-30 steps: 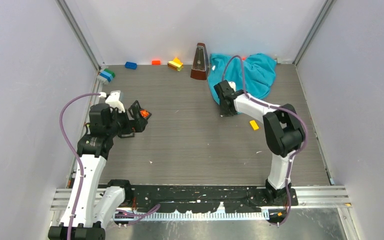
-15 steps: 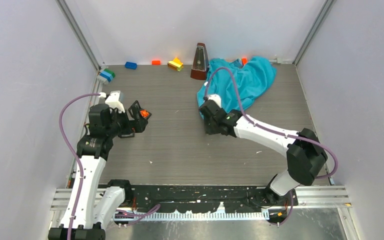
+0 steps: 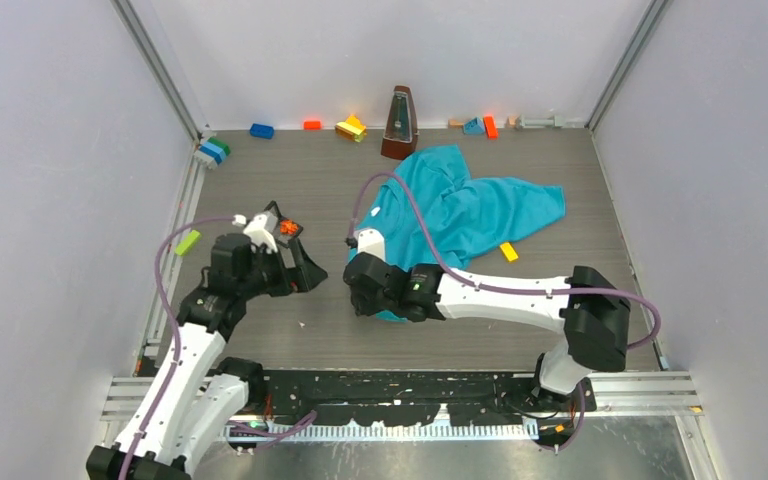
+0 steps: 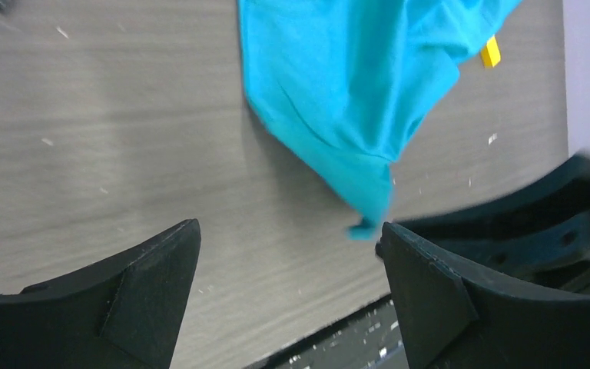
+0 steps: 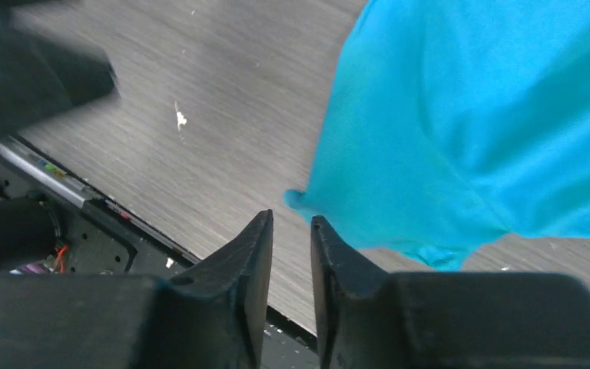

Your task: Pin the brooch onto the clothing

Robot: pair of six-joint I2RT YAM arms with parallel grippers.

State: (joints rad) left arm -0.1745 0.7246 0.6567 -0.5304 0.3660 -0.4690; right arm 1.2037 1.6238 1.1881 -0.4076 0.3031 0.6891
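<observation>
The clothing [image 3: 470, 205] lies spread beyond my right gripper [image 5: 292, 221], one corner right at its tips. Those fingers are nearly together, but I can't tell if they pinch cloth. My left gripper [image 4: 288, 228] gapes wide, empty.

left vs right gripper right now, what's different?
The left gripper has its jaws wide apart; the right gripper has them almost together, only a thin slit. In the top view the left gripper is clear of the clothing, while the right gripper sits over its near corner. Shared: black fingers, nothing visible between them.
</observation>
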